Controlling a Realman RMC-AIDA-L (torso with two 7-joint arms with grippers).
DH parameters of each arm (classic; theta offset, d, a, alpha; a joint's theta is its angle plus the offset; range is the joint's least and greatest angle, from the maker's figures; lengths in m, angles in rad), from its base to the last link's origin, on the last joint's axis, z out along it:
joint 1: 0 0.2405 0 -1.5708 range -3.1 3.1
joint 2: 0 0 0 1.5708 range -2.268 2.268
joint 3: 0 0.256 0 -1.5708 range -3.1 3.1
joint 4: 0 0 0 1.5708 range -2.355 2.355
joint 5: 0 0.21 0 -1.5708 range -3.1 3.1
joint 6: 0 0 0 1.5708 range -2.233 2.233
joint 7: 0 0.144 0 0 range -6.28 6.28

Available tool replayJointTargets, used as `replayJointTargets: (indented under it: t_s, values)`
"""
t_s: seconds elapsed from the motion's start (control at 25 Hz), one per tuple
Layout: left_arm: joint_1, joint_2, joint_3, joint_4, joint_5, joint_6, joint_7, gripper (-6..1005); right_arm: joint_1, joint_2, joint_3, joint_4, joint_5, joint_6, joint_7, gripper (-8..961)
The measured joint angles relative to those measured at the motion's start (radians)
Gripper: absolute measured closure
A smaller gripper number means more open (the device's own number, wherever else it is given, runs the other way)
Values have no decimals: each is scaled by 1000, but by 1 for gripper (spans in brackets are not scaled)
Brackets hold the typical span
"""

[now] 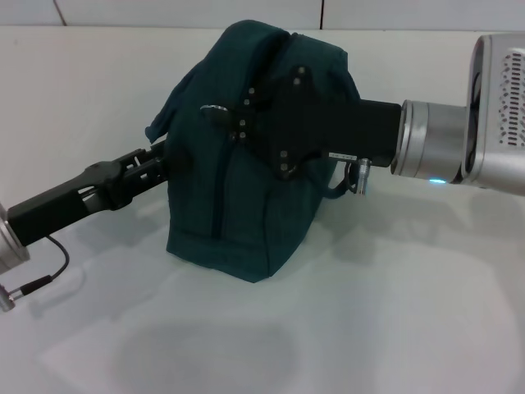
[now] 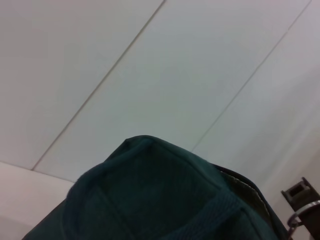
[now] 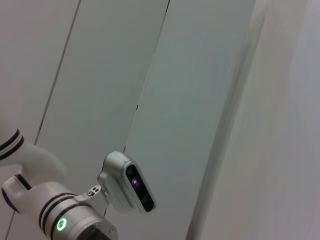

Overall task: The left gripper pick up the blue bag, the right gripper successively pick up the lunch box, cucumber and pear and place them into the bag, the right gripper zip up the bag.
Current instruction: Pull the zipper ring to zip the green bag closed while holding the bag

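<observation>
The blue bag [image 1: 238, 189] is standing upright on the white tabletop [image 1: 394, 312], nearer the far edge than the near one, roughly midway between the left and right sides. Its top is looking closed and bunched, with a fold of fabric sticking out toward the left.

The left gripper [image 1: 160, 160] is reaching in low from the near left corner, its black arm slanting up to the bag's left side. Its tips are lying against or in the fabric there, but the cloth is hiding them, so whether they are pinching the bag cannot be told. In the left wrist view the bag [image 2: 155, 195] is filling the lower part of the picture, with a thick handle strap running across it.

The right gripper [image 1: 246, 119] is coming in level from the right edge, its silver wrist glowing with a small blue light. Its black claw is lying across the upper front of the bag, beside the ring zip pull [image 1: 215, 109]. The fingertips are dark against dark fabric, but they are nearly closed; whether they have hold of anything cannot be told.

In the right wrist view only wall panels and the left arm's camera housing [image 3: 127, 187] are showing.
</observation>
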Motion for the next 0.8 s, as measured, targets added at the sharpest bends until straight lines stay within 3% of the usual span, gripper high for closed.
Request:
replayJointTargets:
  t_s: [0.16,0.4,0.8]
  values:
    - [-1,-3,0,-6,-2,-4,0,436,-7,0,-1,-2,7,-1,0,905]
    - [-2,-10,0,-10,-9,-1,5,633,-19,0,3,-6,11,-1,0,903]
    - [-2,-28,-24,-12,-11,3,8,835,-27,0,6,3,93,29,8,900]
